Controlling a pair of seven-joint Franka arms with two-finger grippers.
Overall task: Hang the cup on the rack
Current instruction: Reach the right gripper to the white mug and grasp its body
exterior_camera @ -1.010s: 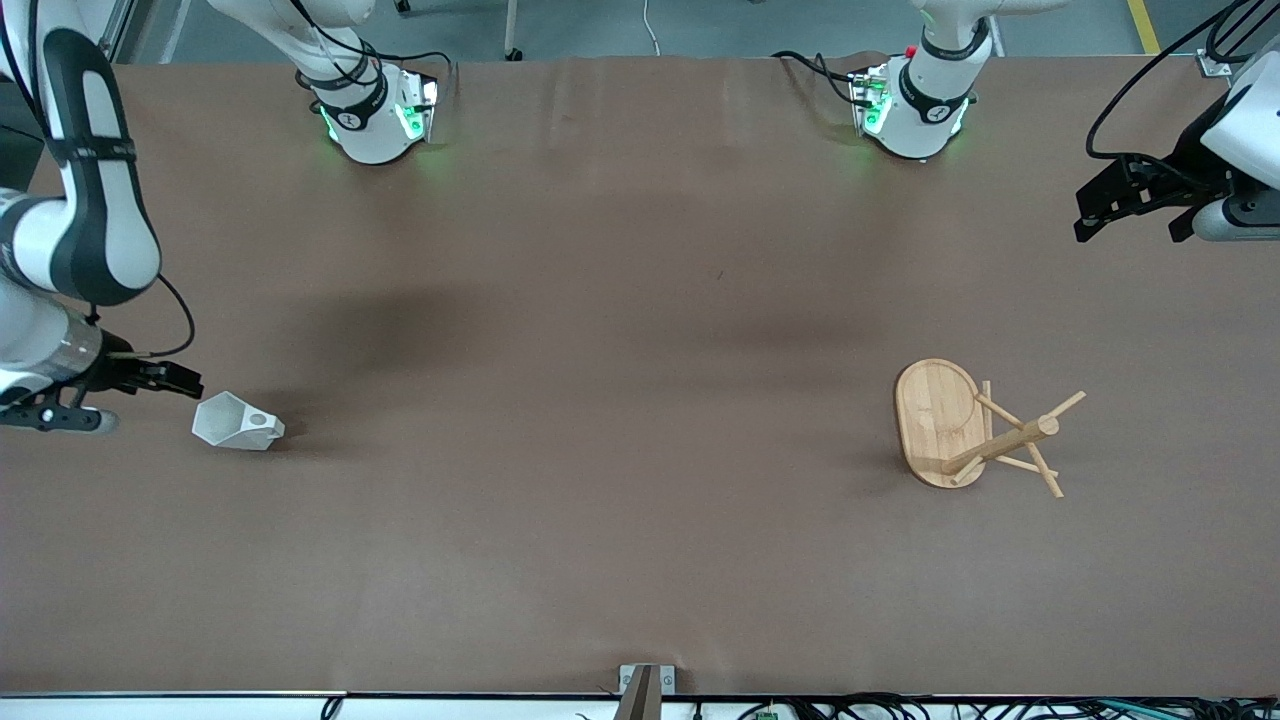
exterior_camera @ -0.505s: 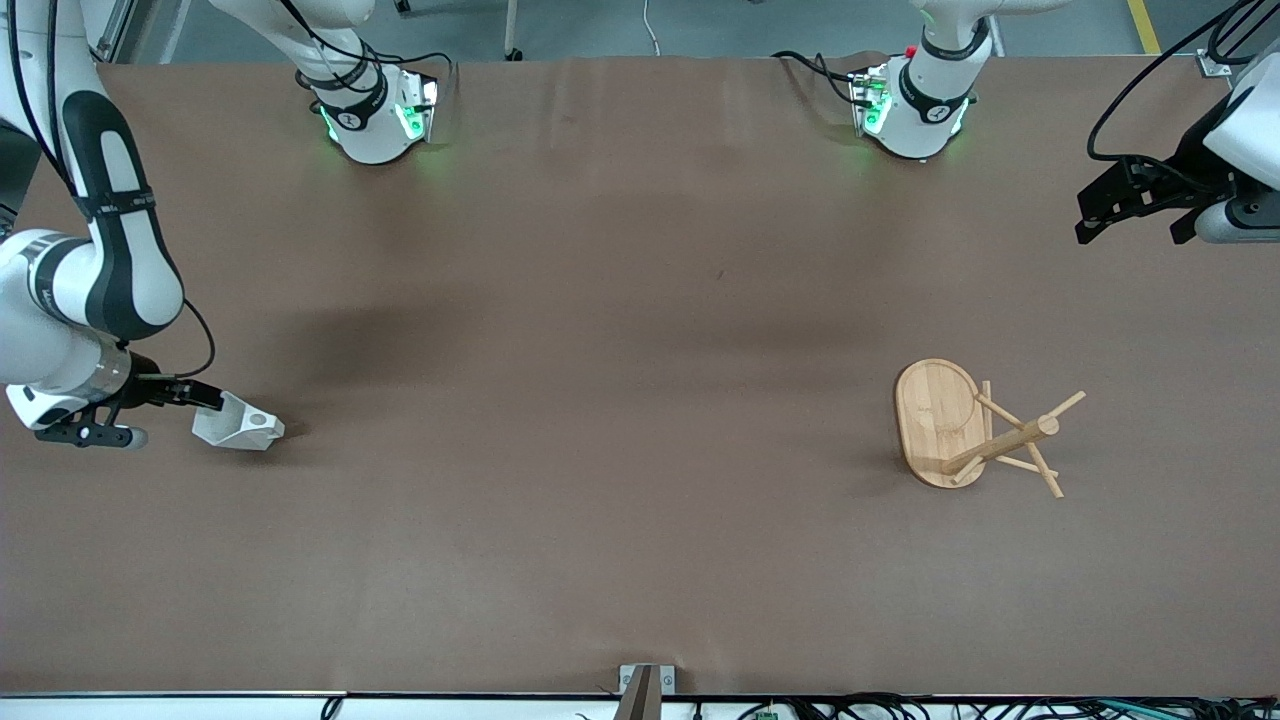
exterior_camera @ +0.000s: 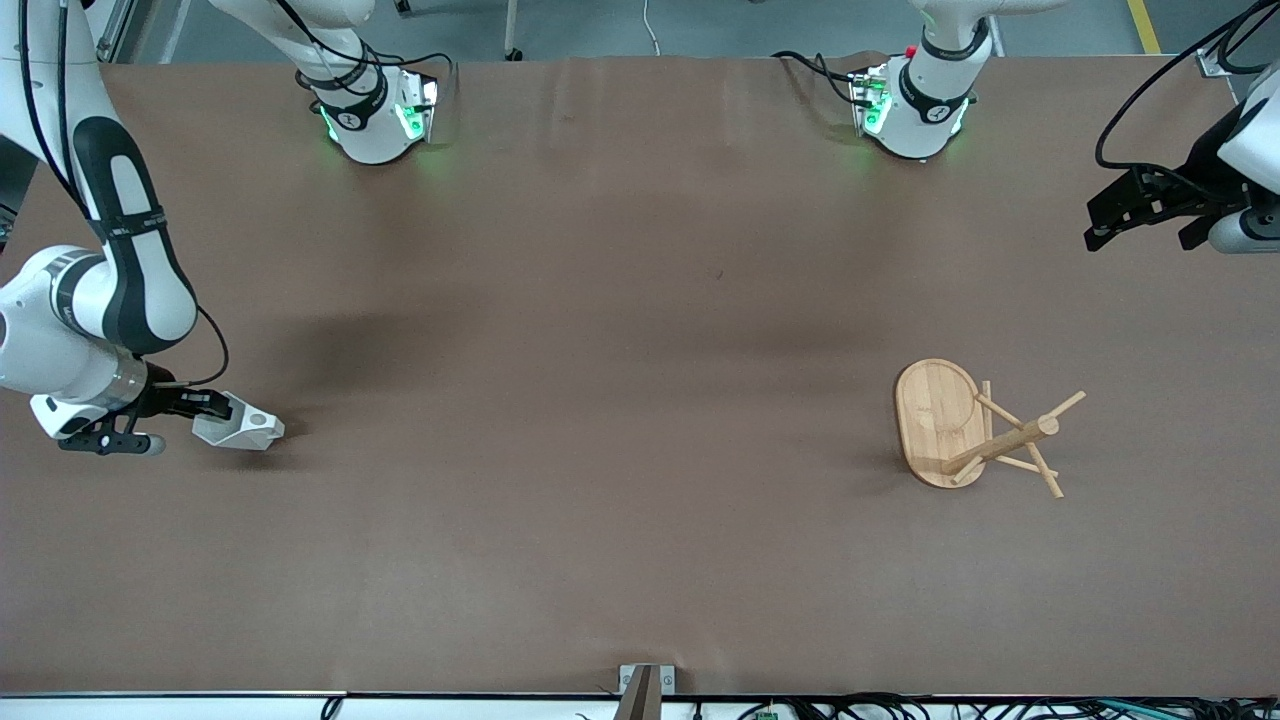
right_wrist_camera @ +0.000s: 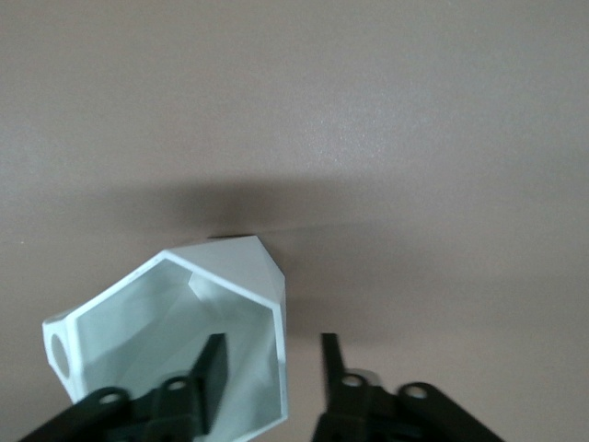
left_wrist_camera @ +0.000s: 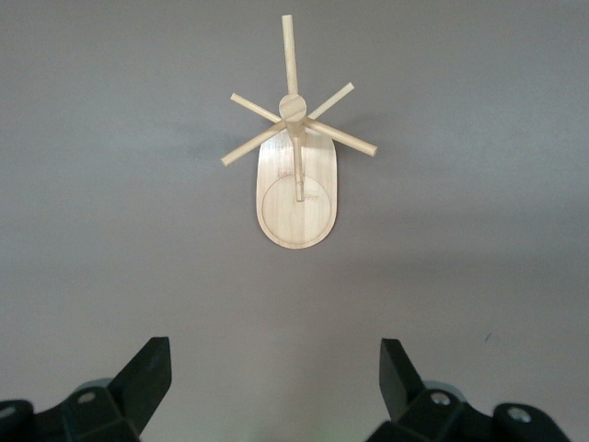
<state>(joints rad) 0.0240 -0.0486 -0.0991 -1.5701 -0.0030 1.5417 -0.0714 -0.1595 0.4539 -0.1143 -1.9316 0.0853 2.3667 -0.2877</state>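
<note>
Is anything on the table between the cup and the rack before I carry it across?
Nothing visible. Bare table lies between the cup, at the right arm's end, and the rack, at the left arm's end. The right pincer straddles the cup's wall; the left pincer waits open, up high.

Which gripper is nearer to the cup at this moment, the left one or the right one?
Right. The right gripper is at the cup, one finger inside its rim and one outside. The left gripper waits open, up at the left arm's end of the table, nearer the rack.

Even, soft overhead light, faint broad shadows on the table point(exterior_camera: 620, 400) (no glare), sharp focus.
</note>
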